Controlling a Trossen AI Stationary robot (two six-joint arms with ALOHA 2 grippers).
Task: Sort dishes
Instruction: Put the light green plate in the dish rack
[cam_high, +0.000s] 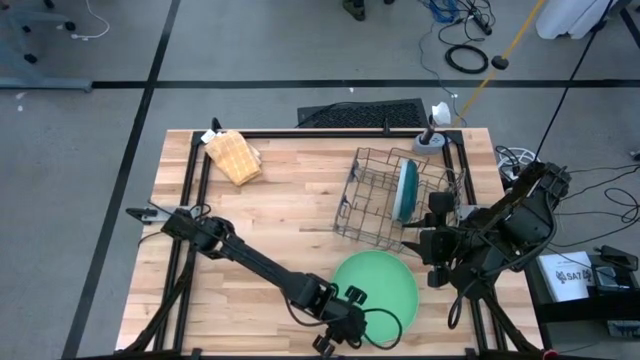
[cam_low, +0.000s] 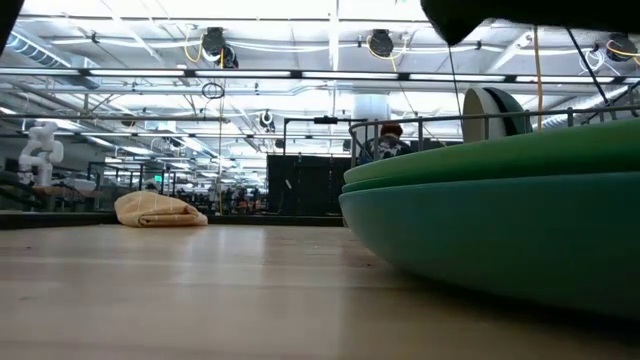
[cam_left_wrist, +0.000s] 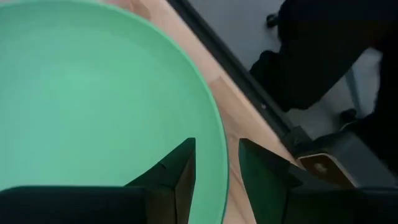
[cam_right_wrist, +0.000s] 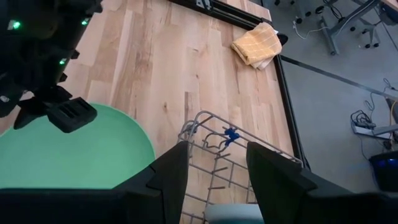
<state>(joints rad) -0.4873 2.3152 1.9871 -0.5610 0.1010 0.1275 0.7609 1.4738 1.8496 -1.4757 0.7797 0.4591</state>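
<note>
High view first: the wire rack (cam_high: 392, 198) sits on the right half of the wooden table (cam_high: 290, 220), and standing upright in one of its slots are a dark teal plate (cam_high: 405, 190) and, right against it, a pale grey-white plate (cam_high: 412, 193). Can't tell whether those two actually touch. The rest of the rack looks open.

The big light green plate (cam_high: 375, 284) is flat near the front edge of the table, just in front of the rack. From the low view it's really a stack: the light green one (cam_low: 500, 160) sits on a darker green plate (cam_low: 500, 235), with the rack plates (cam_low: 490, 108) poking up behind.

Left gripper (cam_high: 345, 322) is down at the plate's front-left rim. In the left wrist view its fingers (cam_left_wrist: 180, 168) are parted, one over the plate (cam_left_wrist: 93, 106) and one outside, with the rim running through the gap. So open, straddling the edge, not pinching.

Right gripper (cam_high: 425, 243) hovers between the rack and the green plate, by the rack's front right corner. Right wrist view shows its fingers (cam_right_wrist: 171, 171) spread with nothing between them, the rack's rim (cam_right_wrist: 211, 134) below.

Room-wise, the whole middle and left of the table is bare wood. Only a folded tan cloth (cam_high: 234, 156) sits up at the back left corner, well apart from everything. The green stack sits very near the front edge.
</note>
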